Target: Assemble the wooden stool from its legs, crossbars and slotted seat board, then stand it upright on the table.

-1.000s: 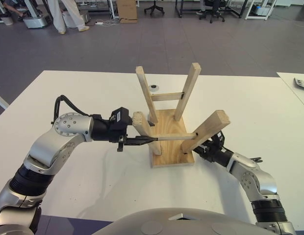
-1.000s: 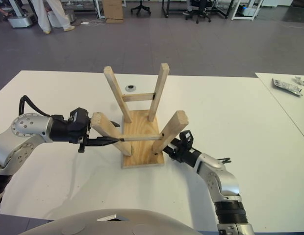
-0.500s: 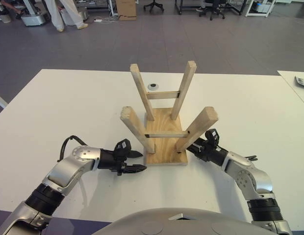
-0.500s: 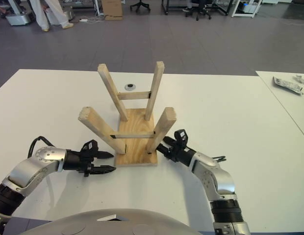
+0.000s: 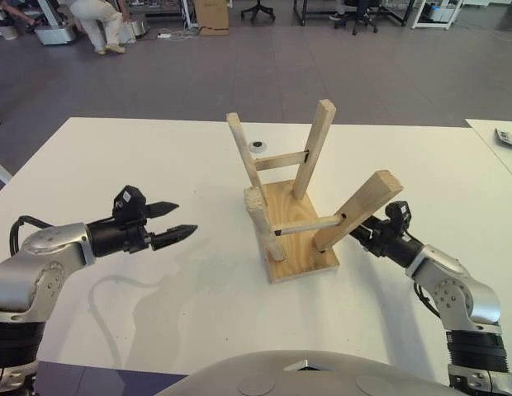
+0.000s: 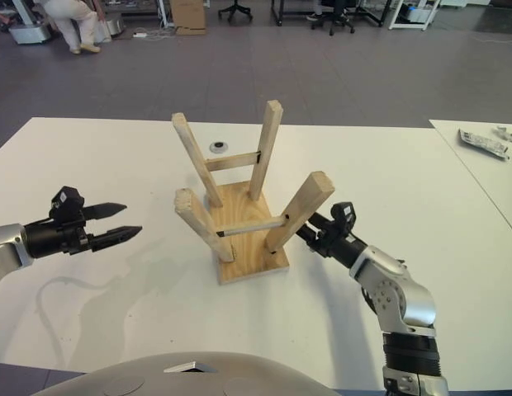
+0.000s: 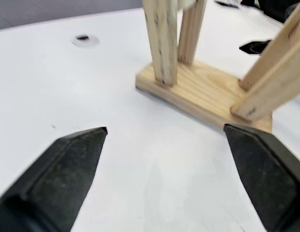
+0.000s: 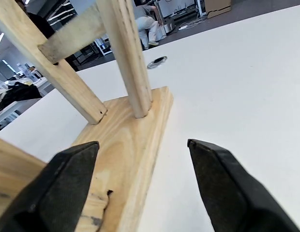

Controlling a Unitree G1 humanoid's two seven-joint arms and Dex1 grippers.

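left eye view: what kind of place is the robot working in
Probably a robotics lab or workshop: a wide white table bearing an upside-down pale wooden stool, and beyond it an open grey floor with black wheeled office chairs and a brown cardboard box.

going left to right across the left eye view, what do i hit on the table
left gripper → seat board → right gripper

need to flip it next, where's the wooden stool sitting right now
In the head views the pale wooden stool rests seat-down, legs up, centred on the white table, just nearer than a small round grommet.
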